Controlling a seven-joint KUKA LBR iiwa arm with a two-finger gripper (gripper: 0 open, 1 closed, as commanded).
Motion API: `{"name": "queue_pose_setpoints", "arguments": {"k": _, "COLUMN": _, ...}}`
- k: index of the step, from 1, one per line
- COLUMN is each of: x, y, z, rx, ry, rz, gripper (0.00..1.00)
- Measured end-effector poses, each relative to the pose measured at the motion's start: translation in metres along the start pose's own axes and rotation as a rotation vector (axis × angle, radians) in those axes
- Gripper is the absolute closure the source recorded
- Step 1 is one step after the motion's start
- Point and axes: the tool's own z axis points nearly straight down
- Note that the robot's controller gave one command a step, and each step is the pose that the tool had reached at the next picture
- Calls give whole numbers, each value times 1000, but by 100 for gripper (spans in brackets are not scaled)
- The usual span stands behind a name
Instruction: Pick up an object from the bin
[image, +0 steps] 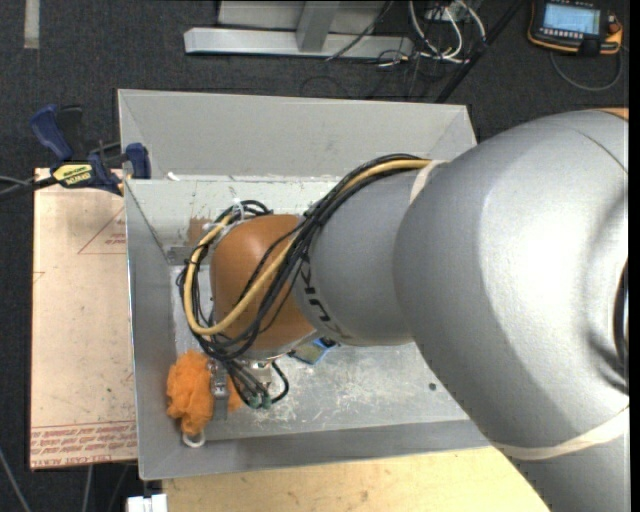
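The gripper (226, 388) hung low in the bin's (400, 395) lower-left corner, just beside a fuzzy orange toy (184, 388); how its jaws stood could not be told.

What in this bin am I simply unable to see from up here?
Camera view:
- Most of the floor of the grey metal bin: covered by the big silver arm and its orange-brown wrist cover.
- A small blue object: just a corner pokes out under the arm; its kind is unclear.
- The end effector: masked by cables beside the fuzzy orange lump; whether it grips anything is unclear.
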Motion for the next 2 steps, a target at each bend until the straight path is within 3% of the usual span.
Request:
{"name": "queue_pose_setpoints", "arguments": {"k": 1, "x": -47, "y": 0, "z": -32, "rx": -6, "ry": -17, "rz": -36, "gripper": 100}}
{"name": "queue_pose_setpoints", "arguments": {"k": 2, "x": 14, "y": 15, "z": -167, "rx": -3, "ry": -5, "rz": -84, "gripper": 100}}
